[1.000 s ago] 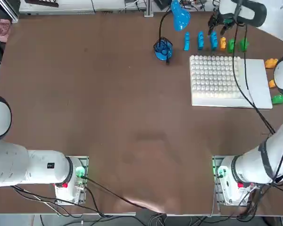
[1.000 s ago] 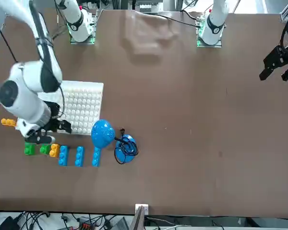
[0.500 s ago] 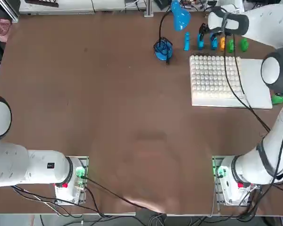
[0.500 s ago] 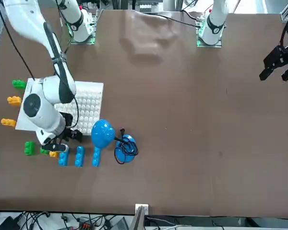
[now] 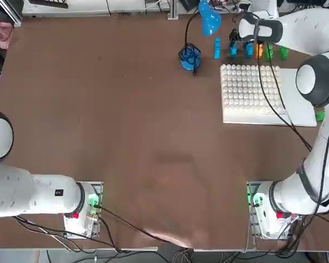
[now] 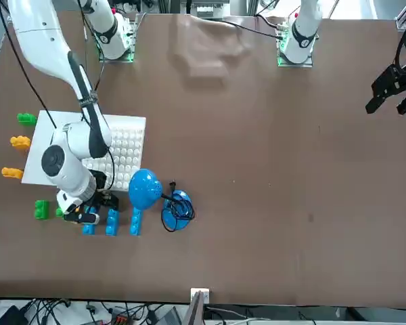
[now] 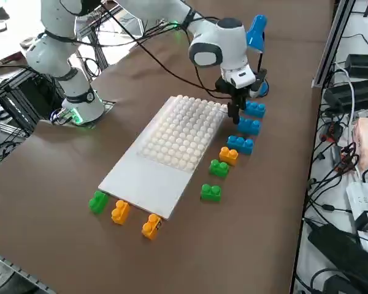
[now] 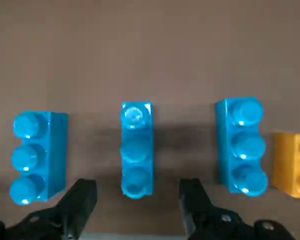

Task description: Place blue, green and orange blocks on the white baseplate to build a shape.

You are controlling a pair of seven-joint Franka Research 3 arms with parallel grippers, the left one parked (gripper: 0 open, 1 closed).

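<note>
Three blue blocks lie in a row on the desk directly under the tool, each glossy and three studs long. The middle blue block sits between the tool's two spread fingers, with nothing pinched. The left blue block and the right blue block flank it, each apart from it. Just beyond the right one an orange block shows at the edge of the wrist view.

From the side, the tool points down over the blue row beside the far edge of the baseplate. The row runs on from the tool: orange block, then a green block, then another green block further along. The baseplate is a flat white board, studded on the half near the tool and smooth on the rest, with no block on it. Past its smooth end, well away from the tool, lie a green block and two orange blocks.

A blue lamp stands on the desk just beyond the blue row's far end.

Compared with a second ago, the right arm has swung in from the row's orange and green end and dropped lower, so the tool now straddles the middle blue block; its fingers are just as wide. The blocks and baseplate have not shifted.
</note>
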